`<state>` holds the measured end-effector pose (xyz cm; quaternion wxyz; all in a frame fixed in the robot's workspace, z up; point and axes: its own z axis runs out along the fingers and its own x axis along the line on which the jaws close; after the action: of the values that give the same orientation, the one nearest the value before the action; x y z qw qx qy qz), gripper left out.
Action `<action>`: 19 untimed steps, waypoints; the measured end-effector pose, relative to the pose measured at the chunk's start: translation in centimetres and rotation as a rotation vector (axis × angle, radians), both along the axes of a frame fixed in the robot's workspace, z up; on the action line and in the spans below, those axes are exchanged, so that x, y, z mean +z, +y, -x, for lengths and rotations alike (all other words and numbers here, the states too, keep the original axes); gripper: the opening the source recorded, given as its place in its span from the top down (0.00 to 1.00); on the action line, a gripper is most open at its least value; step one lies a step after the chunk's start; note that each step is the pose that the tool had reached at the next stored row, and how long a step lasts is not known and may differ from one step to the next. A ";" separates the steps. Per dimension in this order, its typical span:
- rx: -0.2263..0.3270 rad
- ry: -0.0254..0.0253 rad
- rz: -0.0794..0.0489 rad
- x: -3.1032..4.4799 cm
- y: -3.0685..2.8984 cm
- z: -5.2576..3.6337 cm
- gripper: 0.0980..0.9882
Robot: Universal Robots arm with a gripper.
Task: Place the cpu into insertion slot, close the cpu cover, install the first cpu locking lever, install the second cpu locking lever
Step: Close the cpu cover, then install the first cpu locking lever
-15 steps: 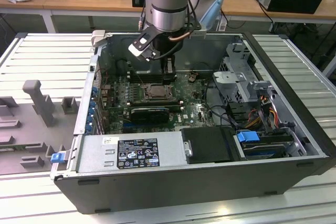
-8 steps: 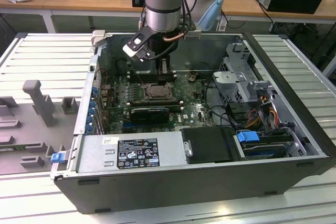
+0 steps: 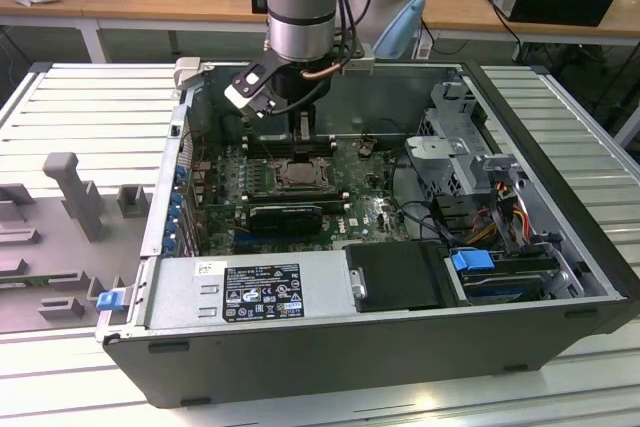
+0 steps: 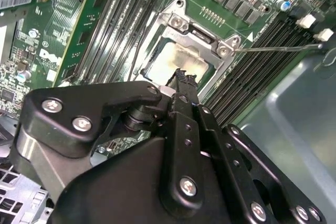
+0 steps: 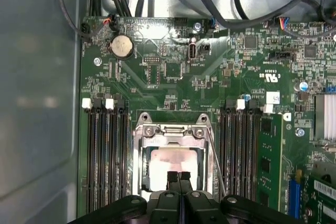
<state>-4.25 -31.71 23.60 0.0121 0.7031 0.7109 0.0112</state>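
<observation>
The cpu (image 5: 176, 162) (image 4: 184, 59) lies in the insertion slot (image 3: 297, 175), its pale metal top showing through the window of the cpu cover (image 5: 170, 129) (image 4: 202, 32). The silvery cover lies flat around the chip. A thin metal locking lever (image 5: 216, 161) (image 4: 278, 48) runs from one corner of the socket and angles away over the black memory slots. My gripper (image 5: 178, 178) (image 4: 181, 77) (image 3: 303, 127) hangs just above the chip. Its two black fingers are shut together with nothing between them. The arm hides part of the memory slots in the exterior view.
The green board (image 5: 173, 77) sits inside an open computer case (image 3: 560, 247). Long black memory slots (image 5: 107, 150) flank the socket on both sides. Cables (image 5: 220, 3) hang along the case wall. A drive cage (image 3: 460, 147) and power supply (image 3: 260, 292) stand nearby.
</observation>
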 end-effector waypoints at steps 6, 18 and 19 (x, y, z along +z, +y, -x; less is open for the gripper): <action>0.000 0.0000 0.000 0.00 -0.01 0.40 0.99; 0.000 0.0000 0.002 0.44 0.00 0.40 0.99; 0.000 0.0000 0.002 0.47 0.00 0.41 0.99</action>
<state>-4.66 -31.72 24.07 0.0128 0.7031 0.7109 0.0105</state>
